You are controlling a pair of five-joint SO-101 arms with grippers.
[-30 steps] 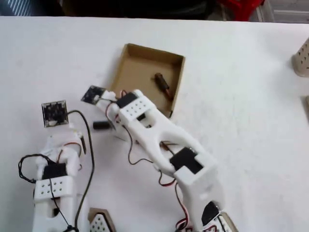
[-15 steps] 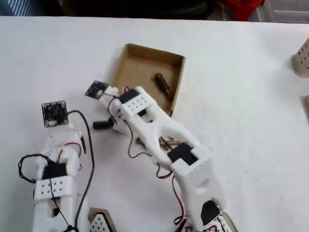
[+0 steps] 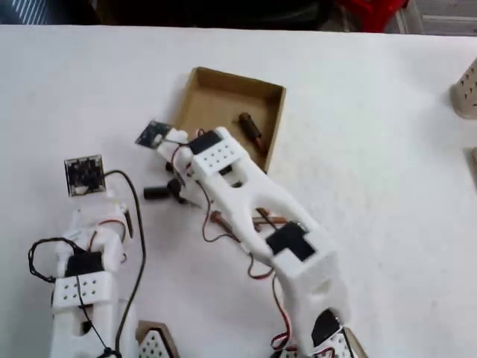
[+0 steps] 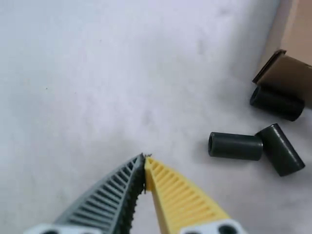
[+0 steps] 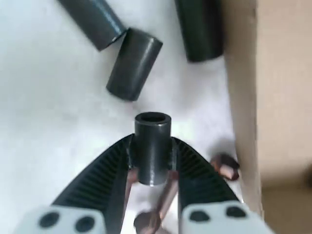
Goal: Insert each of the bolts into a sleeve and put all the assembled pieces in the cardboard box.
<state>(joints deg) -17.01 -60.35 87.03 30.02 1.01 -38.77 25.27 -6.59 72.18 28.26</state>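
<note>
Here, a sleeve pinched in right gripper, lengthwise along it, open end forward

I'm working over a white table. Past its far edge at 12 o'clock the room lies dark, with something red at 1 o'clock and a beige perforated block at 3.

A dark piece lies in the cardboard box (open-topped), a black sleeve near it on the table.

Overhead and close wrist cameras share the sleeves.
</note>
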